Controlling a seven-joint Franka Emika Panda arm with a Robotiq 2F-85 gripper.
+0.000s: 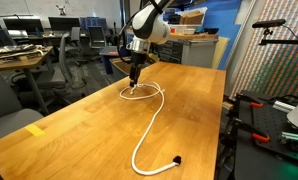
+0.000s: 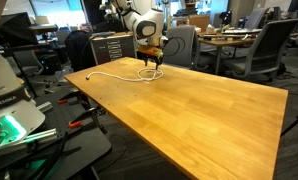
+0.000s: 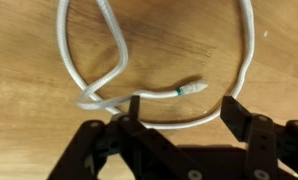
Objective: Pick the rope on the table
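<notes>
Open table [image 1: 79, 130] all round, rope [image 3: 159, 93] looped below

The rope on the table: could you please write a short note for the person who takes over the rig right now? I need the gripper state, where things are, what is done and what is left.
Gripper: open, jaws wide apart, holding nothing, low over the looped part of the rope.
Rope: lies loose on the table. In the wrist view a loop and one end lie between the fingers. Its dark-tipped end lies far from the gripper, near a table edge.
Done: gripper is placed over the rope.
Left: close on the rope and lift it.
</notes>
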